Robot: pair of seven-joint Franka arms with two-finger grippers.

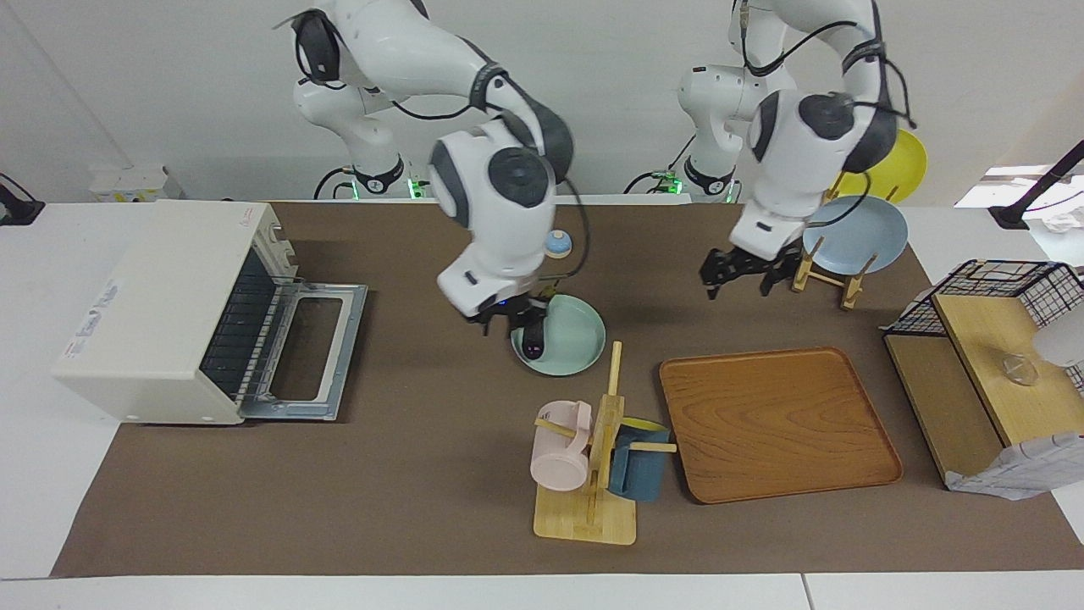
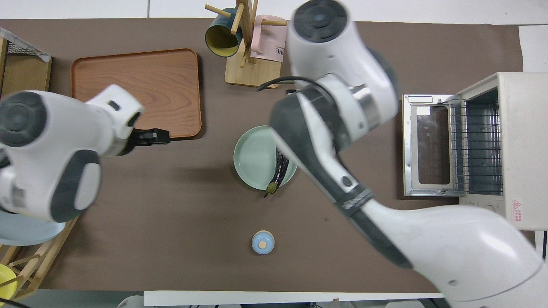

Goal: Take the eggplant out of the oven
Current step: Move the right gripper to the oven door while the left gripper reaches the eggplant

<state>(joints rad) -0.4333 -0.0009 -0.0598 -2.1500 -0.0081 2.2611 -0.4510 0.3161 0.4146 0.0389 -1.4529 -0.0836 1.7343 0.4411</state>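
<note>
Facing view, right gripper (image 1: 511,320): by green plate (image 1: 584,349); grip on eggplant (image 1: 534,338) unclear.
Left gripper (image 1: 744,278): spread, hovering beside the plate.

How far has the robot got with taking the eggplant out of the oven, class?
Done: the oven stands with its door down and only its rack showing inside, and the eggplant lies on the green plate on the table. In hand: the right gripper is by the plate, and whether it grips the eggplant can't be made out. Left: nothing obvious, beyond letting go if it does grip it. The left gripper hangs open near the wooden tray.
</note>
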